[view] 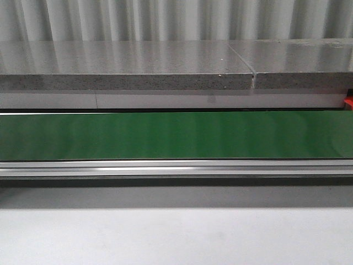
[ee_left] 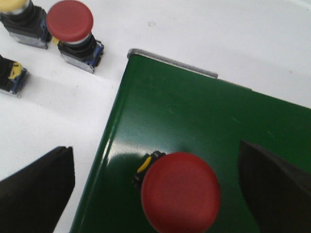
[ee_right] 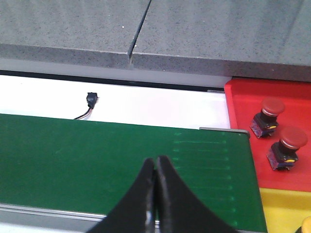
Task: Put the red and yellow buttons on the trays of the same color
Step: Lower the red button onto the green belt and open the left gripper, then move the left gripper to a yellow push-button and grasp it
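Observation:
In the left wrist view a red button (ee_left: 181,191) stands on the green belt (ee_left: 204,116) near its end, between my left gripper's (ee_left: 160,187) wide-open fingers, not touched. Beside the belt on white table stand another red button (ee_left: 73,29) and a yellow button (ee_left: 17,12). In the right wrist view my right gripper (ee_right: 156,167) is shut and empty above the green belt (ee_right: 97,155). A red tray (ee_right: 243,126) past the belt's end holds two red buttons (ee_right: 268,116) (ee_right: 286,148). A yellow tray (ee_right: 282,211) adjoins it. No gripper shows in the front view.
The green belt (view: 176,135) runs across the front view with an aluminium rail (view: 176,168) along its near side and a grey stone ledge (view: 127,66) behind. A partly seen button base (ee_left: 10,75) stands by the loose buttons. A small black connector (ee_right: 91,99) lies behind the belt.

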